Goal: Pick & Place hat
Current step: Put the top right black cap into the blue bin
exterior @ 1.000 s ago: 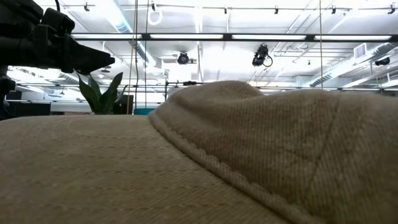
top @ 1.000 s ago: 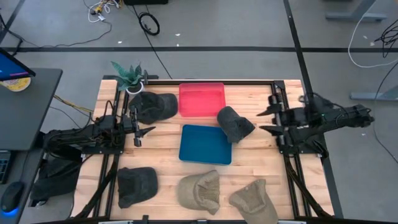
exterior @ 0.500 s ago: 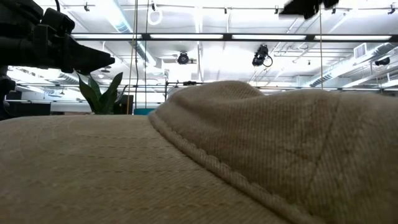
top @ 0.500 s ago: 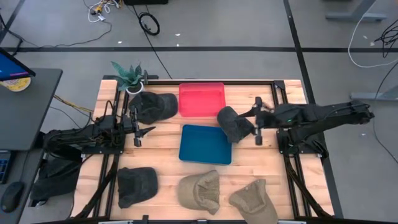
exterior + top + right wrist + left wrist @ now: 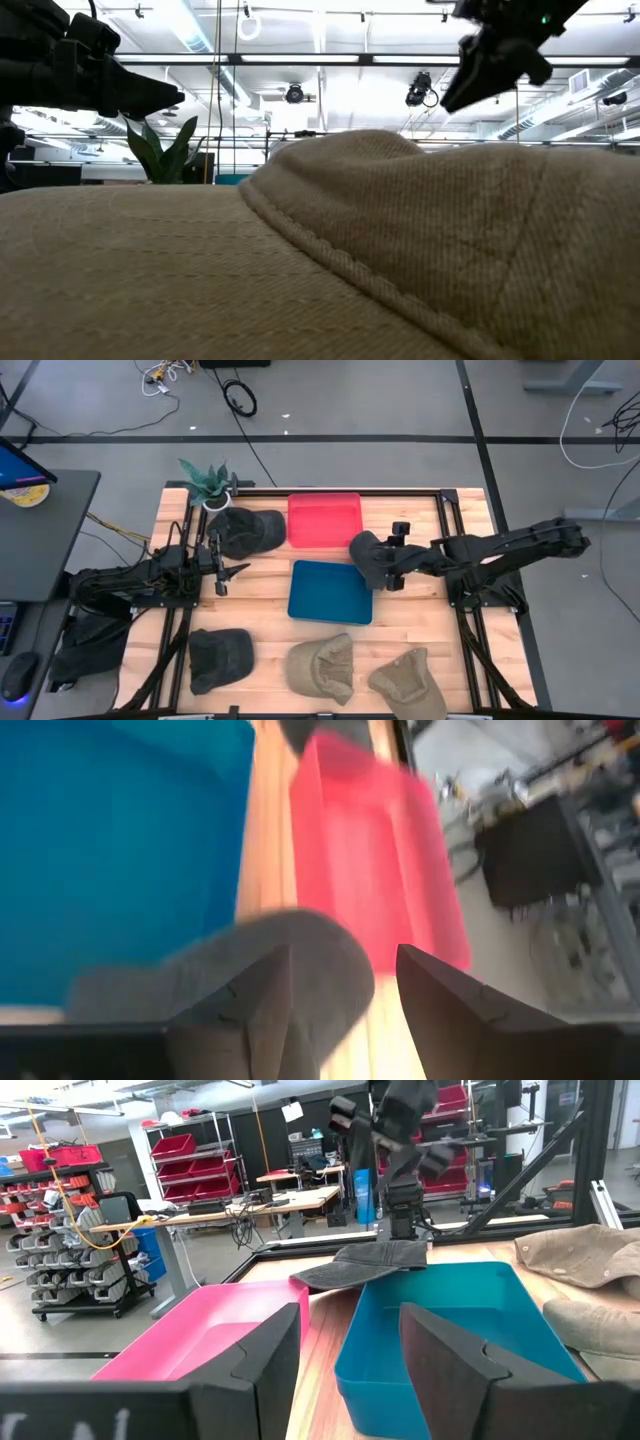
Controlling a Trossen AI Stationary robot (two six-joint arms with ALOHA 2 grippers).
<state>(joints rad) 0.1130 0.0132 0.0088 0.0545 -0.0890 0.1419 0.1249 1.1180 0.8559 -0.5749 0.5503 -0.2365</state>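
Observation:
A dark grey hat [image 5: 372, 561] lies on the wood to the right of the red tray [image 5: 323, 520] and the blue tray [image 5: 330, 592], its edge over the blue tray's corner. My right gripper [image 5: 396, 556] hangs open well above the hat's right side, slanting down. In the right wrist view its fingers [image 5: 262, 1002] frame the hat's crown [image 5: 215, 975] without plainly touching it. My left gripper [image 5: 222, 566] waits open and level at the table's left. In its wrist view the same hat [image 5: 368, 1260] shows under the right arm.
A dark cap [image 5: 246, 530] lies at the far left by a small plant [image 5: 206, 479]. Another dark hat [image 5: 220, 658] and two tan hats [image 5: 320, 665] [image 5: 408, 682] lie along the near edge. One tan hat [image 5: 320, 270] fills the low view.
My right gripper has swung from the table's right edge toward the left, come down and tipped its fingers downward until it stands over the dark grey hat. Its fingers have stayed open. The hat has not moved.

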